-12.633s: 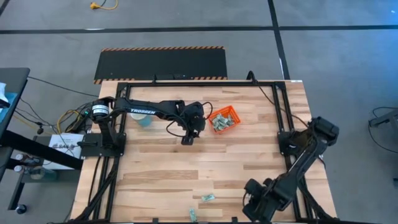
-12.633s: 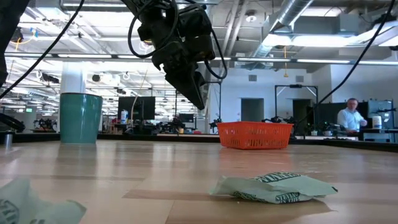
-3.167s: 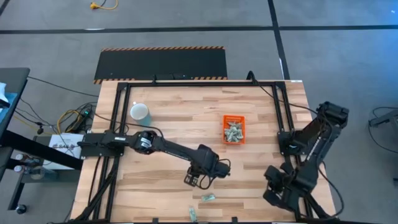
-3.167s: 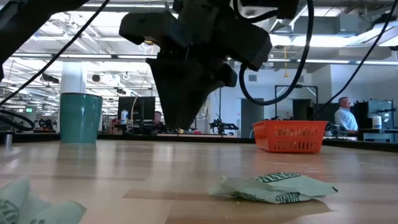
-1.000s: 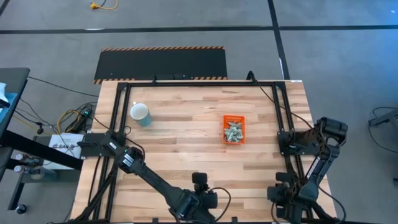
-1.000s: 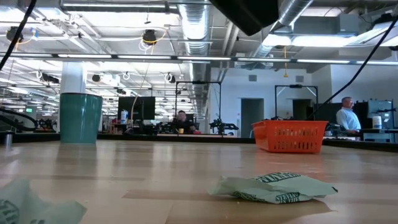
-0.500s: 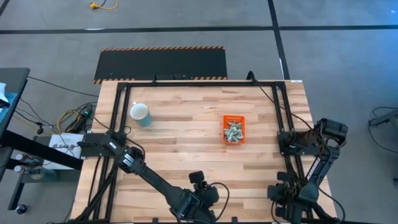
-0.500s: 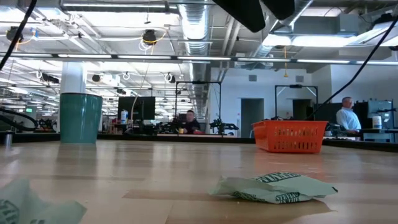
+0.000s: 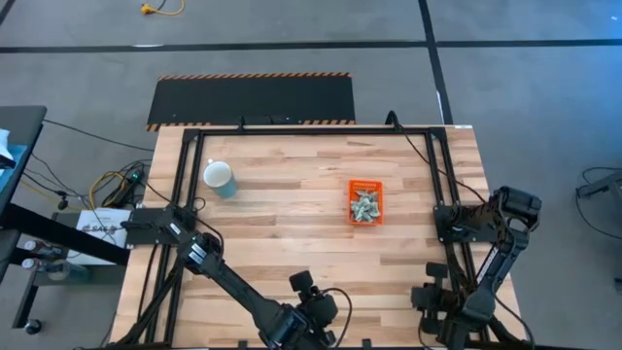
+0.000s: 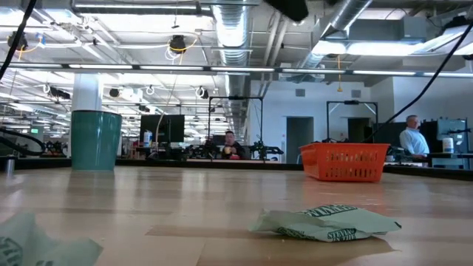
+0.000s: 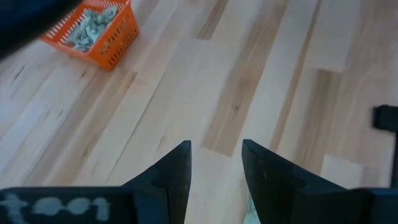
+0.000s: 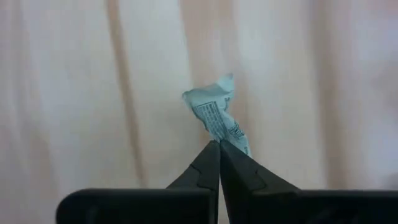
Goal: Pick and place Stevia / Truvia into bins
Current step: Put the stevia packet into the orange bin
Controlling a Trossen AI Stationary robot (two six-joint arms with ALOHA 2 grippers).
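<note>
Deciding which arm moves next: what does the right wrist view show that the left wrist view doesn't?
Only the right wrist view: the right gripper shut on a crumpled packet over bare wood. Only the left wrist view: the left gripper open and empty, the orange tray with packets inside, and a sliver of another packet by its fingers. Both show the wooden table.

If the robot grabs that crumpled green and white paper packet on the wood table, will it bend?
Probably yes: the crumpled green and white paper packet already looks creased and puffy, so likely floppy. It lies flat, so it shouldn't roll. It also looks thin, so it is probably light enough to slide when nudged.
</note>
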